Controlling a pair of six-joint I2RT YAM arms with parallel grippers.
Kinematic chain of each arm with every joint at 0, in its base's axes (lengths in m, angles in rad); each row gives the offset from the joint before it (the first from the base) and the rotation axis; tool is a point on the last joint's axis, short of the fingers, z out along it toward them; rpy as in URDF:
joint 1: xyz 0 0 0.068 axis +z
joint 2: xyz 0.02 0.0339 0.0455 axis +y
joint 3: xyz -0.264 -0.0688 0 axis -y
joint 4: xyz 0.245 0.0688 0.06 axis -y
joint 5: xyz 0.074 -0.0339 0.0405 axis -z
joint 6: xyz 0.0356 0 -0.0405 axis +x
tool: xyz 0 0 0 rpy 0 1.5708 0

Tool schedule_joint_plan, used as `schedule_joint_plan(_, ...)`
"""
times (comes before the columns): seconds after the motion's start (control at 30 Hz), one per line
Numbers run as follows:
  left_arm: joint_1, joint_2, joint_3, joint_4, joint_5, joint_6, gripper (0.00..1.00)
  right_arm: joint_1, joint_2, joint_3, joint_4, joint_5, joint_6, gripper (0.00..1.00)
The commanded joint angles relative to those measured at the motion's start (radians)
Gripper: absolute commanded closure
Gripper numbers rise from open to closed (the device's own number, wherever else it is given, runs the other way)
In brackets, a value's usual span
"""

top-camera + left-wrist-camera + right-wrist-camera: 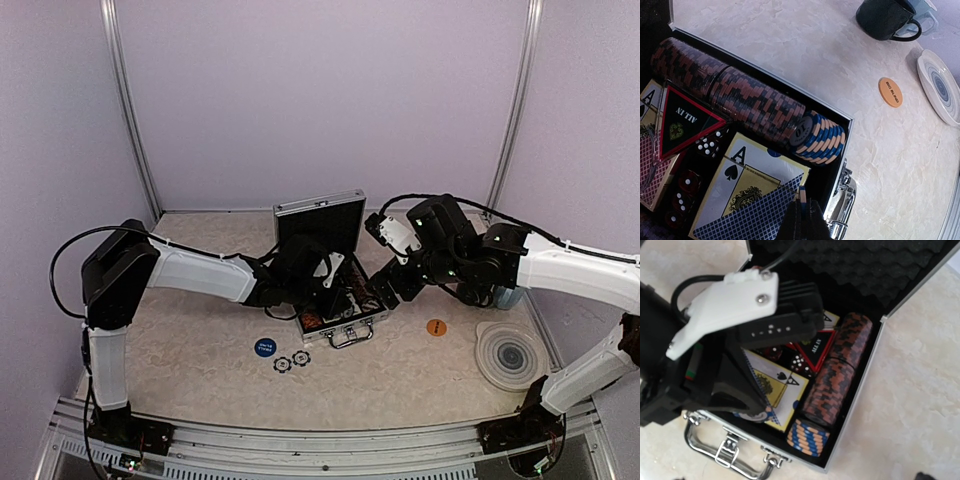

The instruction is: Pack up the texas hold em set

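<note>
Chip-loading step. Left gripper over open aluminium case, clenched on edge-up blue-striped chip above blue card deck. Right gripper visible; state open. Chip row nearly full. Next: seat chip by row end; blue button, two chips, orange BIG BLIND button outside on table.

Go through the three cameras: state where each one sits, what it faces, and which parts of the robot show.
Top external: above and behind, facing down at the table; both arms show.
Left wrist: over the open case, facing chips and cards; left gripper at bottom.
Right wrist: above the case, facing down; the left arm's wrist fills its left side.
Shared: the ALL IN triangle.
</note>
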Motion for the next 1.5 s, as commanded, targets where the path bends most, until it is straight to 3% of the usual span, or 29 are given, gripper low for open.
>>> schedule_joint_plan(0.0,-0.004,-0.036,-0.021,0.036,0.022,0.009,1.00,-0.005,-0.011,0.007,-0.009,0.007,0.003,0.01)
schedule_joint_plan(0.43,-0.011,-0.056,-0.016,0.096,-0.010,0.076,1.00,-0.005,-0.016,0.016,-0.023,0.040,-0.009,0.01)
schedule_joint_plan(0.8,-0.030,-0.040,0.016,0.119,0.000,0.223,1.00,-0.005,-0.074,0.005,-0.040,0.130,-0.001,0.01)
schedule_joint_plan(1.17,-0.049,-0.025,0.058,0.141,0.061,0.376,1.00,-0.015,-0.157,-0.060,-0.082,0.199,0.072,0.01)
schedule_joint_plan(1.47,-0.065,0.028,0.160,0.053,0.153,0.524,1.00,-0.026,-0.224,-0.088,-0.118,0.262,0.146,0.01)
